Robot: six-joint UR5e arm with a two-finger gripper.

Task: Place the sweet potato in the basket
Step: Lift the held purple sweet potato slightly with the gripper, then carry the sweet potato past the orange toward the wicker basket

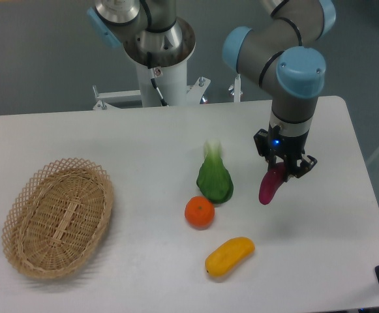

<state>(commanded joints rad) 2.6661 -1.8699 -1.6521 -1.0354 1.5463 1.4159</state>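
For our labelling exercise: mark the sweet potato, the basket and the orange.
sweet potato (269,186): fixed camera, middle of the magenta body below the gripper.
basket (21,189): fixed camera, upper-left lattice rim.
orange (199,212): fixed camera, centre of the fruit.

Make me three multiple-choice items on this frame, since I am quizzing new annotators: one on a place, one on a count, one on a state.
1. Where is the basket?
A. at the left of the table
B. behind the green vegetable
C. under the gripper

2. How many loose items lie on the table outside the basket?
A. one
B. three
C. five

3. What state is the sweet potato in?
A. lying in the basket
B. held by the gripper, hanging tilted
C. resting against the orange

Answers:
1 A, the wicker oval sits far left of everything else.
2 B, the green vegetable, the orange and the yellow fruit.
3 B, the fingers close on its upper end.
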